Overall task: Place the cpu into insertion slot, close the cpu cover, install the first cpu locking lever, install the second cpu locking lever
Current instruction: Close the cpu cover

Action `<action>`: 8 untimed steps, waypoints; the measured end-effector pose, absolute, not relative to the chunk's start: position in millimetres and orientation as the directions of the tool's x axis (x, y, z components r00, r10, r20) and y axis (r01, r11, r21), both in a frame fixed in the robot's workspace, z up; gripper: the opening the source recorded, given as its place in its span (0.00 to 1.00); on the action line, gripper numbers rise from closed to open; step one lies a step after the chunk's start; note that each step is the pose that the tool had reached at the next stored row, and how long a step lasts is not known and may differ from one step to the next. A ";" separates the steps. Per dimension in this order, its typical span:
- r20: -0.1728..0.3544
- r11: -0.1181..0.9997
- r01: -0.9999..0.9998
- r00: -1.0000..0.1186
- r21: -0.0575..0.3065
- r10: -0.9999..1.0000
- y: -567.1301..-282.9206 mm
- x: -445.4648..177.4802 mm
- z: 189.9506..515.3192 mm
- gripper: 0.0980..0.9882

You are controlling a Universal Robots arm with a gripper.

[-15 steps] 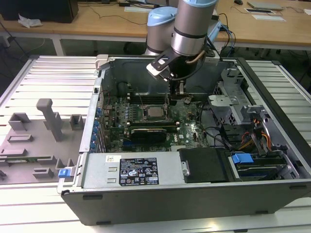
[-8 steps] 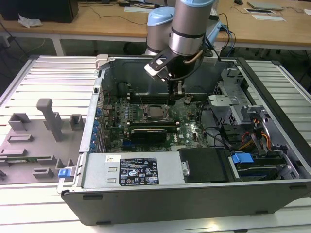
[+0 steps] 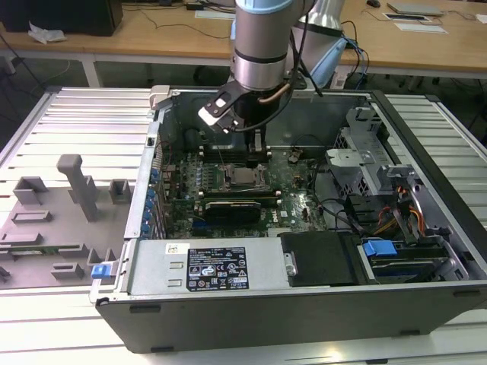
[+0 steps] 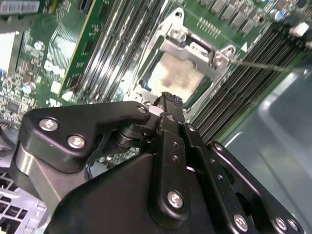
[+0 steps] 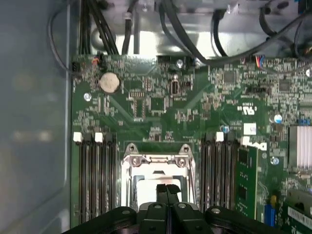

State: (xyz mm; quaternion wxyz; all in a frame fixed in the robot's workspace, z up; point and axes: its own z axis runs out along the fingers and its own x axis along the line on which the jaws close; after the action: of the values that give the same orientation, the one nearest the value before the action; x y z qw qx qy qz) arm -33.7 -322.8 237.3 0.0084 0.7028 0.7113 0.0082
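**One end effector closed over one seated cpu**

We count one arm, and its single end effector point(image 3: 259, 157) hangs inside the open computer case point(image 3: 426, 144). The case stands on the slatted bench point(image 3: 76, 114). In both wrist views the two fingers point(image 5: 162, 191) are pressed together with no gap, and we see nothing held between them.

Directly under the fingertips lies the one cpu point(image 5: 148, 186). Its pale silver top shows in the one insertion slot point(image 3: 245, 177), and the tips are just above it or on it; we cannot tell which. One cpu cover point(image 5: 156, 160), a silvery frame, surrounds the chip, which shows through its window. As far as we can tell the cover lies flat.

In the second wrist view the end effector point(image 4: 168, 99) hovers near the cpu point(image 4: 170, 78) and the cpu cover point(image 4: 195, 48). There, one thin locking lever point(image 4: 263, 66) juts out from a corner of the cover.

Two banks of memory slots point(image 5: 95, 175) flank the end effector, one on each side. One round coin battery point(image 5: 109, 83) sits well beyond the fingertips.
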 end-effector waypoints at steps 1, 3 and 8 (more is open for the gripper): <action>0.000 0.012 1.000 -0.012 0.024 1.000 -323.1 -35.1 236.6 0.01; 0.000 0.012 1.000 -0.012 0.024 1.000 -323.9 -38.1 234.7 0.01; -0.001 0.012 1.000 -0.012 0.024 1.000 -324.1 -41.3 230.7 0.01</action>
State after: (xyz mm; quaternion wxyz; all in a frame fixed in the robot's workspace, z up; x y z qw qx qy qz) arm -41.3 -324.1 230.7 0.0086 0.7028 0.7113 0.0082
